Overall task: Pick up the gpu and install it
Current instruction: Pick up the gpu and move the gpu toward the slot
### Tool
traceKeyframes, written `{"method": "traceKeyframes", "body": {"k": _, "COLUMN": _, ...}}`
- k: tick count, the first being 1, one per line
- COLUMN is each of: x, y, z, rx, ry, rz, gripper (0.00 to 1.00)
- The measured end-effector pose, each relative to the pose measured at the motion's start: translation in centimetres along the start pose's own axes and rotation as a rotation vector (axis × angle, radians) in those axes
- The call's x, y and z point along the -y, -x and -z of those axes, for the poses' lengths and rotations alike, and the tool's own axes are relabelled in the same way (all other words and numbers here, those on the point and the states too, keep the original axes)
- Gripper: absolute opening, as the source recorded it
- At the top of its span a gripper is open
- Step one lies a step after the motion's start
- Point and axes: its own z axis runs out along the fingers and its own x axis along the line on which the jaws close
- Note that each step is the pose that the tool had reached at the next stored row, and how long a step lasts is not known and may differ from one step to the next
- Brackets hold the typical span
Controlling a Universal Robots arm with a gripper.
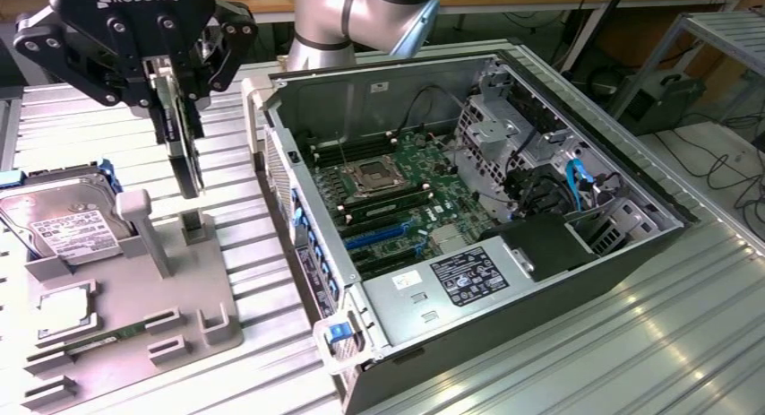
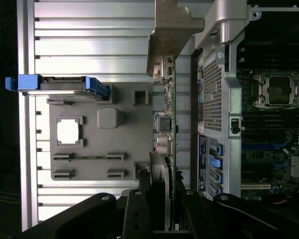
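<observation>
Gpu [image 1: 182, 155] hangs upright and edge-on in the clenched pincer [image 1: 177, 83], at about ten o'clock in the exterior view, its lower end just above a small upright holder on the tray below. Biggest around it is the ribbed metal surface [image 1: 669, 343], which carries everything. Next comes the open computer case [image 1: 478, 352], lying on its side from the centre toward three o'clock, with its motherboard [image 1: 418, 191] facing up and the card on its nine o'clock side, just outside the case wall. The grey robot arm [image 1: 347, 21] rises at twelve o'clock behind the case. A grey fixture tray [image 1: 203, 289] lies at eight o'clock, and a silver hard drive [image 1: 66, 222] with a white label leans in it at nine o'clock. The wrist view shows the card's metal bracket at the end far from the pincer.
</observation>
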Motion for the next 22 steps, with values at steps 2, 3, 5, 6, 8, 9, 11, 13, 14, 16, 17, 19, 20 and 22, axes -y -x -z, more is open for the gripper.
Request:
{"method": "traceKeyframes", "body": {"k": 2, "x": 0.0, "y": 0.2, "z": 0.0, "rx": 0.0, "ry": -0.0001, "rz": 0.0, "gripper": 0.28}}
{"method": "traceKeyframes", "body": {"k": 3, "x": 0.0, "y": 0.3, "z": 0.0, "rx": 0.0, "ry": -0.0001, "rz": 0.0, "gripper": 0.28}}
{"method": "traceKeyframes", "body": {"k": 5, "x": 0.0, "y": 0.5, "z": -0.01, "rx": 0.0001, "ry": 0.0, "rz": 0.0, "gripper": 0.28}}
{"method": "traceKeyframes", "body": {"k": 6, "x": 0.0, "y": 0.7, "z": -0.01, "rx": 0.0001, "ry": 0.0, "rz": 0.0, "gripper": 0.28}}
{"method": "traceKeyframes", "body": {"k": 8, "x": 0.0, "y": 0.8, "z": -0.01, "rx": 0.0, "ry": -0.0001, "rz": 0.0, "gripper": 0.28}}
{"method": "traceKeyframes", "body": {"k": 9, "x": 0.0, "y": 0.9, "z": -0.01, "rx": 0.0, "ry": 0.0, "rz": 0.0, "gripper": 0.28}}
{"method": "traceKeyframes", "body": {"k": 11, "x": 0.0, "y": 1.0, "z": -0.02, "rx": 0.0, "ry": 0.0, "rz": 0.0, "gripper": 0.28}}
{"method": "traceKeyframes", "body": {"k": 13, "x": 0.0, "y": 1.2, "z": -0.02, "rx": 0.0, "ry": -0.0001, "rz": 0.0, "gripper": 0.28}}
{"method": "traceKeyframes", "body": {"k": 14, "x": 0.0, "y": 1.3, "z": -0.02, "rx": 0.0, "ry": -0.0001, "rz": 0.0, "gripper": 0.28}}
{"method": "traceKeyframes", "body": {"k": 16, "x": 0.0, "y": 1.5, "z": -0.03, "rx": 0.0001, "ry": 0.0, "rz": 0.0, "gripper": 0.28}}
{"method": "traceKeyframes", "body": {"k": 17, "x": 0.0, "y": 1.5, "z": -0.03, "rx": 0.0001, "ry": 0.0, "rz": 0.0, "gripper": 0.28}}
{"method": "traceKeyframes", "body": {"k": 19, "x": 0.0, "y": 1.7, "z": -0.04, "rx": 0.0, "ry": -0.0001, "rz": 0.0, "gripper": 0.28}}
{"method": "traceKeyframes", "body": {"k": 20, "x": 0.0, "y": 1.9, "z": -0.04, "rx": 0.0, "ry": -0.0001, "rz": 0.0, "gripper": 0.28}}
{"method": "traceKeyframes", "body": {"k": 22, "x": 0.0, "y": 2.1, "z": -0.04, "rx": 0.0, "ry": -0.0001, "rz": 0.0, "gripper": 0.28}}
